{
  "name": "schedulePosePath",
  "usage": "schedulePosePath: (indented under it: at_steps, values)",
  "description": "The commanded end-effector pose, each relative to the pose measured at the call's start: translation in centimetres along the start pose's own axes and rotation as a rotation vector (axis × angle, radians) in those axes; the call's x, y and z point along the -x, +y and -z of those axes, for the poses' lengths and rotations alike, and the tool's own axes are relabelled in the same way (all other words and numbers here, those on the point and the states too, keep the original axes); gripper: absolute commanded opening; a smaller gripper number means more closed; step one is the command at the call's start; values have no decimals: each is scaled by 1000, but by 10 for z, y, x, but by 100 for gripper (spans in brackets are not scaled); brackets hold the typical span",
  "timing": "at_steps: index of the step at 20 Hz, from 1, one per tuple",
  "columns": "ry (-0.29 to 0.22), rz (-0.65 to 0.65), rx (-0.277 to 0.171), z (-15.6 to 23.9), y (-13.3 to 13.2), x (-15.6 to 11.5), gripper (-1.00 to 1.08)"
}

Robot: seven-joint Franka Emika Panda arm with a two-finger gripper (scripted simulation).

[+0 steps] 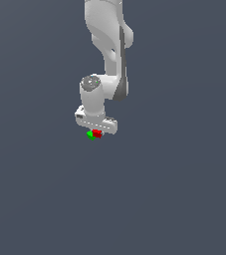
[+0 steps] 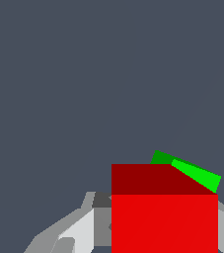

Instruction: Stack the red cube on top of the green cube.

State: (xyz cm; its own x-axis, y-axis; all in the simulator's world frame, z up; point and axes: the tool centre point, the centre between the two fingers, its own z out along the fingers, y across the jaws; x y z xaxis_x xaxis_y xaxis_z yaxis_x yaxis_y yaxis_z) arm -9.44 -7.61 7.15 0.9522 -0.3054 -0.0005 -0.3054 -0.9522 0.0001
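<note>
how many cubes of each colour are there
red cube: 1
green cube: 1
total: 2 cubes

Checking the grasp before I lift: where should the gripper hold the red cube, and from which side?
From above, on two opposite flat side faces of the red cube. The wrist view shows it squarely between the gripper's fingers. The green cube sits close beside it, so avoid the face nearest that.
</note>
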Motion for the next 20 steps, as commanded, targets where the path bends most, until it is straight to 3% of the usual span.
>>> schedulePosePath:
  at_steps: [1, 10, 11, 20]
  values:
    - [1, 2, 0, -4, 16, 3, -100]
    - [1, 2, 0, -10, 40, 5, -100]
    - [1, 2, 0, -10, 40, 5, 100]
    - [1, 2, 0, -10, 40, 5, 100]
